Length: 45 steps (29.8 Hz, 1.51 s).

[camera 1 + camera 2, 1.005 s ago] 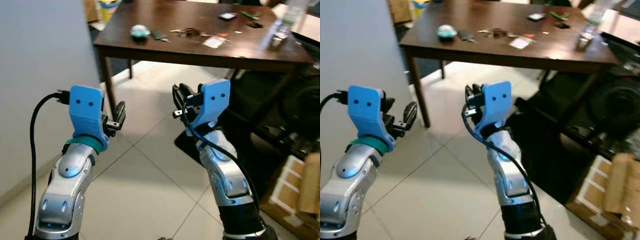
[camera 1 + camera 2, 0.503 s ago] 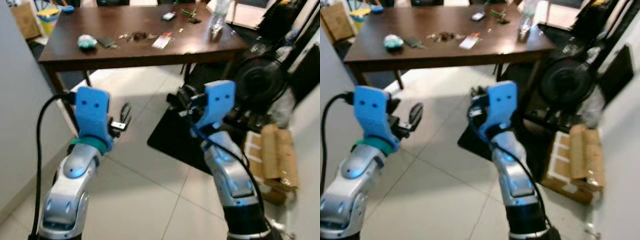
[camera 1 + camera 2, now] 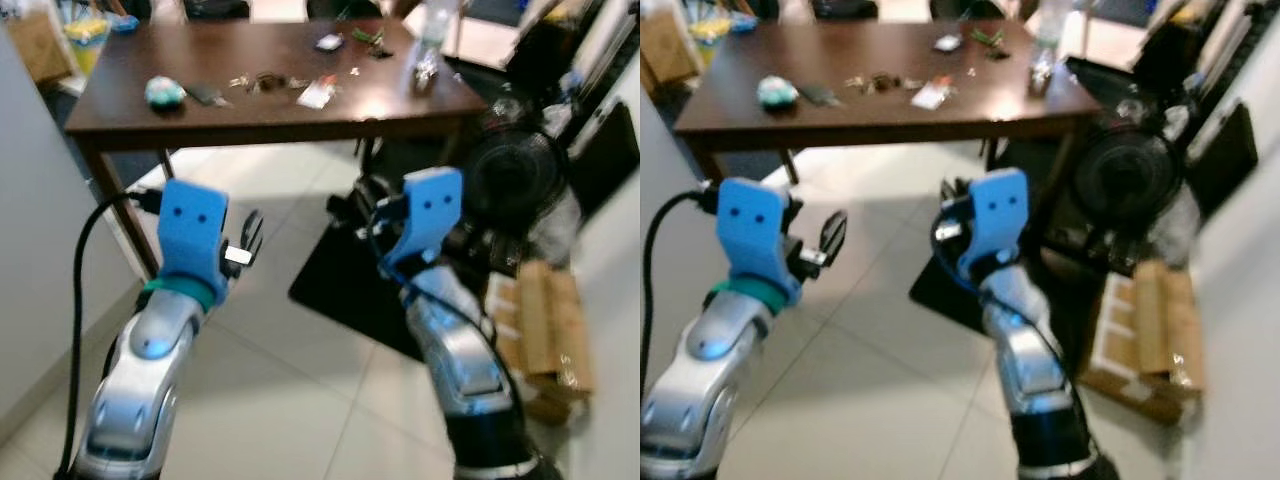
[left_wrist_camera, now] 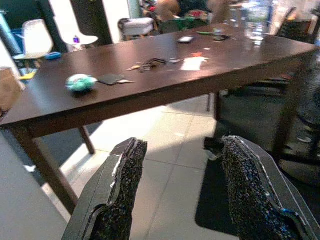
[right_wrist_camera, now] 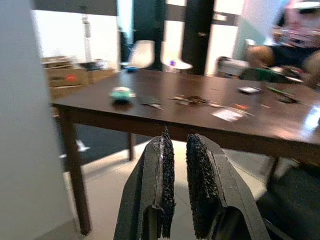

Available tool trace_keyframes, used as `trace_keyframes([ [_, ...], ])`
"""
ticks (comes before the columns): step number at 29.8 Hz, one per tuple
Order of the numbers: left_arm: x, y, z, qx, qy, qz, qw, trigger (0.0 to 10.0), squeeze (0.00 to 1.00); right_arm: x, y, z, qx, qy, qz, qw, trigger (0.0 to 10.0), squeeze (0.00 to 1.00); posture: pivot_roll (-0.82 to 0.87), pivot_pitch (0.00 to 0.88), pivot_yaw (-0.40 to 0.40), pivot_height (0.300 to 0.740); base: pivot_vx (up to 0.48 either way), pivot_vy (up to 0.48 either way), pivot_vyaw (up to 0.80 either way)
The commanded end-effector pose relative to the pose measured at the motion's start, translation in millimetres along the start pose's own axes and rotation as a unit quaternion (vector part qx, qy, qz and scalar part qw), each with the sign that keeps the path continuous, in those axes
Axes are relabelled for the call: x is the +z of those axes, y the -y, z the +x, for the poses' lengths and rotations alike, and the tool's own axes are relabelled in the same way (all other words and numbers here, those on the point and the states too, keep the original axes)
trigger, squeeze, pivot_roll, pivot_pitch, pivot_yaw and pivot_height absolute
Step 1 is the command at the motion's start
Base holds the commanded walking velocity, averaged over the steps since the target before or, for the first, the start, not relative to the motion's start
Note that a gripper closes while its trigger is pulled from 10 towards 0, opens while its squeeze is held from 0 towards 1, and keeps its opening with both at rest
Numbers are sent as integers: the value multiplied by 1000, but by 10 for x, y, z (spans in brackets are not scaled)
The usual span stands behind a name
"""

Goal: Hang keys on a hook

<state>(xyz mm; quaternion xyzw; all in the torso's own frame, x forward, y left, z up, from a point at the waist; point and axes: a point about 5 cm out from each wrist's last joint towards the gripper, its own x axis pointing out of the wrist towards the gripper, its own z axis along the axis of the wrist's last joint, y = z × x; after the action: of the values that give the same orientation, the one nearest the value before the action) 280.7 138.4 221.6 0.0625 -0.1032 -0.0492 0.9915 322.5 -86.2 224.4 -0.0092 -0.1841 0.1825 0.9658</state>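
A bunch of keys [image 3: 262, 80] lies on the dark wooden table [image 3: 250, 115] ahead of me; it also lies in the left wrist view as keys [image 4: 150, 63] and in the right wrist view as keys [image 5: 192, 100]. My left gripper [image 3: 250, 232] is raised in front of me, well short of the table, open with nothing between its fingers [image 4: 125, 185]. My right gripper [image 3: 355, 205] is held up at the same height, its fingers [image 5: 165, 180] shut with nothing in them. I cannot make out a hook.
A teal object [image 3: 164, 92], a white card [image 3: 316, 93] and a clear bottle [image 3: 428, 55] share the table. A grey wall [image 3: 40, 250] stands at my left. A black mat [image 3: 340, 290], a fan [image 3: 510, 180] and cardboard boxes [image 3: 545, 330] lie on my right. A person [image 4: 180, 7] sits beyond the table.
The camera has swung right and the picture has shifted, bringing the whole table and the boxes into view. Both arms stay raised with their grippers unchanged.
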Motion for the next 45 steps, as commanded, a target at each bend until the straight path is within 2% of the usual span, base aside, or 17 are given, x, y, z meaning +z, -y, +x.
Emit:
trace_keyframes([
  [1,-32,-3,-9,2,-5,7,1000,10000,0,-15,-19,-1,3,-1,4,1000,10000,0,-14,75,64,740,442,0,0],
  [30,-54,14,-8,-10,-3,11,1000,10000,0,-47,-18,-5,7,-3,-3,1000,10000,0,-14,64,62,740,437,0,0],
  [32,-65,19,-28,-24,-6,14,1000,10000,0,-65,12,-8,4,-7,-9,1000,10000,0,-14,65,63,740,416,0,0],
  [36,-145,52,-233,-113,-30,35,993,10000,0,-144,320,-32,-25,-30,-42,998,10000,0,-15,71,66,740,399,0,0],
  [40,-178,35,-292,-125,-41,39,991,10000,0,-158,423,-41,-38,-37,-52,997,10000,0,-14,73,66,740,395,0,0],
  [42,-223,19,-368,-144,-53,48,987,10000,0,-166,517,-58,-45,-45,-63,996,10000,0,-14,75,66,740,394,0,0],
  [45,-250,16,-403,-154,-58,59,985,10000,0,-168,541,-66,-43,-49,-63,996,10000,0,-16,77,66,740,396,0,0],
])
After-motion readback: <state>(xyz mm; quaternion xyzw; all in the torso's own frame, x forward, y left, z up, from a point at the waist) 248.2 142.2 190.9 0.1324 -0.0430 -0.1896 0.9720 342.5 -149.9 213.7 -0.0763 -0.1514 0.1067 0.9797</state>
